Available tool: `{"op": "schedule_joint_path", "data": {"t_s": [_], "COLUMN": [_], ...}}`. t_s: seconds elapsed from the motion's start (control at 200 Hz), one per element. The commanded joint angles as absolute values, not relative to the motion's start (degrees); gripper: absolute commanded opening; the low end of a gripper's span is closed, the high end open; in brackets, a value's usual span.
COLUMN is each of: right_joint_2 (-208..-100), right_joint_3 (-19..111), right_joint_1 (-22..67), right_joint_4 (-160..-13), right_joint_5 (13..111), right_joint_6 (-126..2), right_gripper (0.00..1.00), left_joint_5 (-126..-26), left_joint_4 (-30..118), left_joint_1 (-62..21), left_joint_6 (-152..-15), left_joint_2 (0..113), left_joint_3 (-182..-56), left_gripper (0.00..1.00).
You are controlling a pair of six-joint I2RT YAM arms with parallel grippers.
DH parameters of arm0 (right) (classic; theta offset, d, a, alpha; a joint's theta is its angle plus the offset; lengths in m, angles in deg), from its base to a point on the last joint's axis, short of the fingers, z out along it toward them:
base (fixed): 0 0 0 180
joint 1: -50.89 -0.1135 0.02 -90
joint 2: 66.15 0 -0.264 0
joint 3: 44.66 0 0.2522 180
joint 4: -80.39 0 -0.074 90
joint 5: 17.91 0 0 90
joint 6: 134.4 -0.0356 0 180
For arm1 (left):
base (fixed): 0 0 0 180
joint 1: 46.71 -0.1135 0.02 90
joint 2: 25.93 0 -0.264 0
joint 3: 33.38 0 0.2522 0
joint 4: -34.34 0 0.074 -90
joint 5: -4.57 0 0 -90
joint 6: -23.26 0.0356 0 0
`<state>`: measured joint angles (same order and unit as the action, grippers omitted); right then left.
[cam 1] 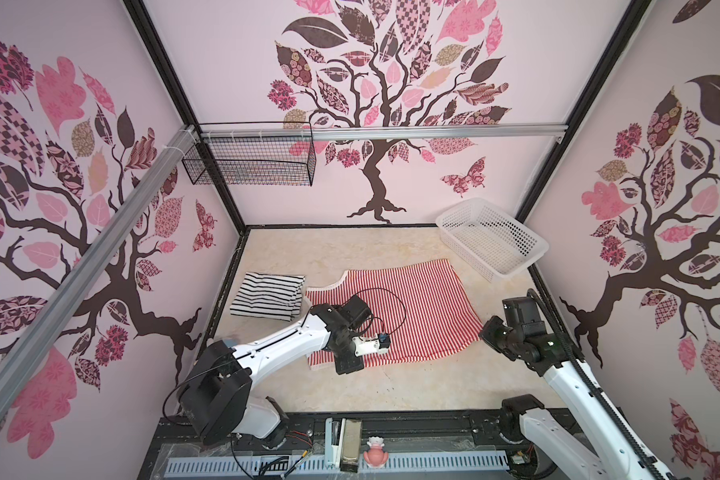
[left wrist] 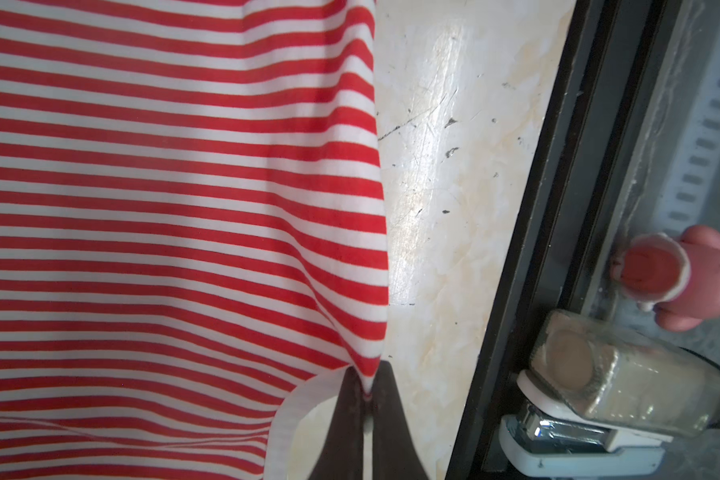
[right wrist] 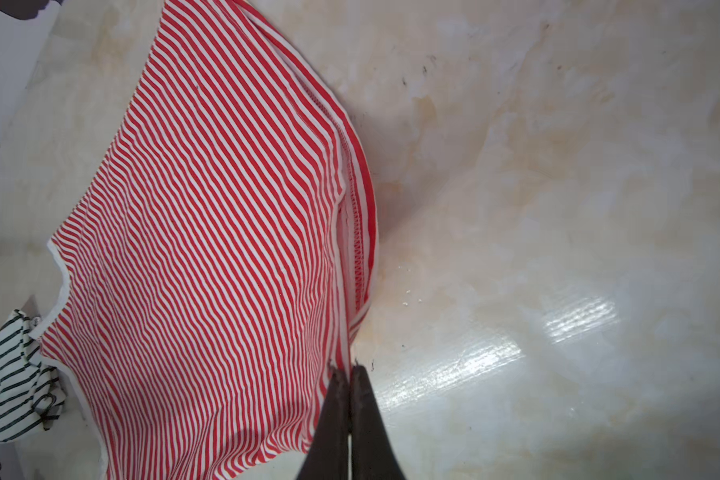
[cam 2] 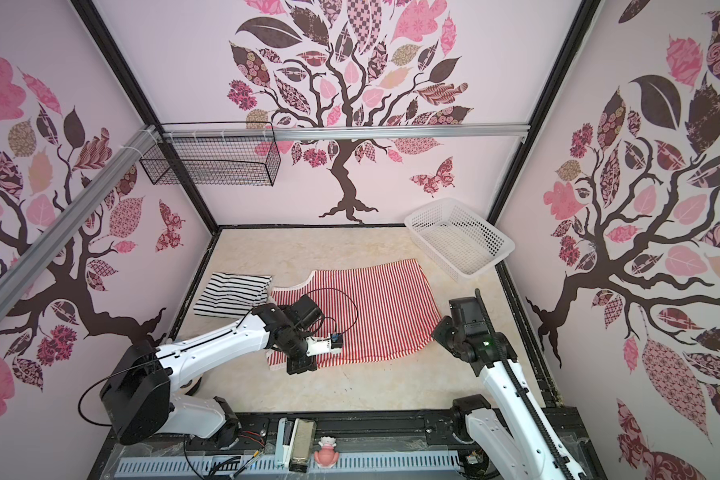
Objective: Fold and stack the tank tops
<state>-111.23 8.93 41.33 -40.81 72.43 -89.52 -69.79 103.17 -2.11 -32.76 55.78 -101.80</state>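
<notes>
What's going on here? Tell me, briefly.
Two robot arms are working on striped tank tops. The left arm has its jaws shut on the near corner of the red-and-white tank top, by the white armhole trim. The right arm has its jaws shut on the near hem corner. That top lies spread on the table, not yet folded. The black-and-white tank top sits folded to its left. A white basket stands in the far right corner.

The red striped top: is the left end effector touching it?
Touching. In the left wrist view the left end effector is shut on the red striped top, with its edge pinched between the jaws.
</notes>
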Motion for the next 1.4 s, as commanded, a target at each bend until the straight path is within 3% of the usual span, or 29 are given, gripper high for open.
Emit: {"op": "schedule_joint_path", "data": {"t_s": [0.0,0.635,0.87,1.216,1.231,1.306,1.396], "right_joint_2": [-113.96,-143.9,-151.61,-158.34,-158.61,-159.77,-159.69], "right_joint_3": [12.47,22.01,25.13,30.56,30.86,32.26,33.79], "right_joint_1": [41.57,45.76,46.12,46.32,46.32,46.31,46.32], "right_joint_4": [-39.69,-56.98,-60.05,-61.15,-61.15,-60.87,-59.71], "right_joint_5": [72.63,69.96,71.4,73.59,73.54,73.34,72.25], "right_joint_6": [-88.82,-81.63,-81.04,-80.31,-80.22,-79.61,-78.55], "right_gripper": [0.0,0.0,0.0,0.0,0.0,0.23,0.37], "left_joint_5": [-69.2,-72.93,-72.71,-81.39,-81.92,-84.66,-88.38], "left_joint_4": [104.92,98.7,94.96,90.49,90.39,89.3,85.66], "left_joint_1": [-4.13,-18.42,-18.85,-18.92,-18.93,-18.94,-19.02], "left_joint_6": [-31.67,-29.06,-31.54,-35.69,-35.97,-37.45,-39.81], "left_joint_2": [55.33,70.57,73.6,78.42,78.66,79.1,77.02], "left_joint_3": [-105.17,-116.98,-118.56,-120.16,-120.25,-120.47,-119.14], "left_gripper": [0.0,0.0,0.0,0.0,0.04,0.27,0.42]}}
